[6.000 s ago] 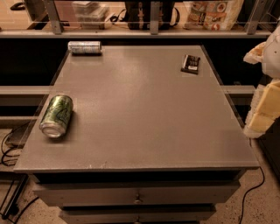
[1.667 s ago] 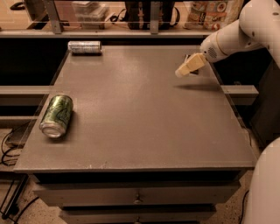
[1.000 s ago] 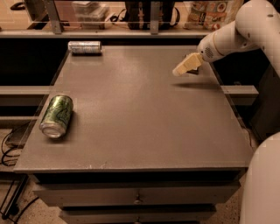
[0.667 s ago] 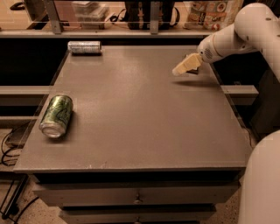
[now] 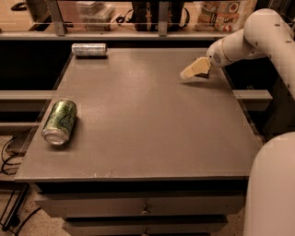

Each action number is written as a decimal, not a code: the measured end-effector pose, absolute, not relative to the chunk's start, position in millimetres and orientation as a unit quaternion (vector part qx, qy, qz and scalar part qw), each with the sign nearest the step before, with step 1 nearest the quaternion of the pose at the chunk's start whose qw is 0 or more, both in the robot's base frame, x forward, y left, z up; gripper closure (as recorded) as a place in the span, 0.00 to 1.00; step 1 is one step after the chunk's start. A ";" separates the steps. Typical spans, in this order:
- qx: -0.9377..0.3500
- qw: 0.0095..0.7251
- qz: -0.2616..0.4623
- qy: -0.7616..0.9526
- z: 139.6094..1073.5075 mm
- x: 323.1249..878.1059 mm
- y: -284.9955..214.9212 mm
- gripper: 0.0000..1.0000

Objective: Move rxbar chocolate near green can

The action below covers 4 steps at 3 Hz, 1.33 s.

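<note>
The green can point(image 5: 60, 121) lies on its side near the left edge of the grey table point(image 5: 147, 120), silver end toward the front. My gripper point(image 5: 194, 69) is low over the far right of the table, right where the rxbar chocolate lay. The bar is almost wholly hidden under it. Only a dark sliver point(image 5: 205, 74) shows at the gripper's right side, and I cannot tell whether it is bar or shadow. The gripper is far from the green can, across the table's width.
A slim silver-grey can point(image 5: 89, 49) lies on its side at the far left corner. A shelf with boxes and bags point(image 5: 221, 9) runs behind the table. My white arm point(image 5: 272, 41) spans the right side, and another part of it shows at the front right.
The arm swung in from the right edge to the bar's spot at the far right. Over the last second the gripper has only crept slightly left. The bar is now covered. The cans have not moved.
</note>
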State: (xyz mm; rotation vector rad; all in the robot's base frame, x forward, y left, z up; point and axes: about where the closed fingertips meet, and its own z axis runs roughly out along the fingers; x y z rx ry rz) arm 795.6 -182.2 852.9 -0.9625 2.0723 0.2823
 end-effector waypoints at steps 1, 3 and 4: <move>-0.364 0.404 0.120 0.830 839.3 803.4 -188.1 0.00; -0.338 0.389 0.140 0.845 815.3 811.0 -198.3 0.19; -0.337 0.389 0.141 0.846 818.4 811.0 -198.5 0.41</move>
